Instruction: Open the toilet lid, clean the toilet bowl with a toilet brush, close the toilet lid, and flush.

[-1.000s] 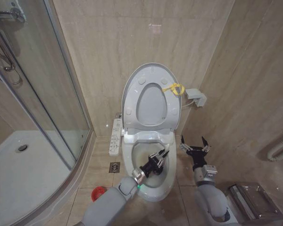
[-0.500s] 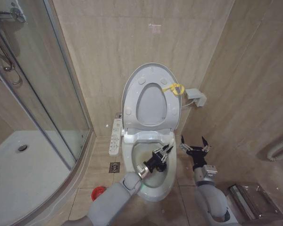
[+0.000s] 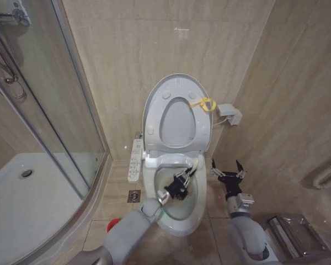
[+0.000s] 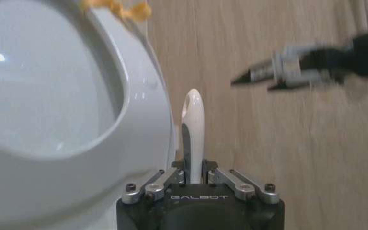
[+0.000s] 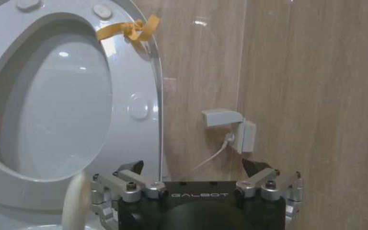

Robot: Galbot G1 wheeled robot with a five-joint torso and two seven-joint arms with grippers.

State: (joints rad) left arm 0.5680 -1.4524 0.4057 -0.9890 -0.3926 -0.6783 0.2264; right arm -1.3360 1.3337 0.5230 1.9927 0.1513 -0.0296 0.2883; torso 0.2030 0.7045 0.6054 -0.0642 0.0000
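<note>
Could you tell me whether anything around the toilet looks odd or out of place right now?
A yellow loop is tied to the raised lid, and yellowish-brown stains mark the bowl. Nothing looks spilled or broken.

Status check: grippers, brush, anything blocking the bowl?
Left gripper shut on the toilet brush, working inside the toilet bowl. Right gripper open, idle beside the bowl. Toilet lid up, nothing blocking.
</note>
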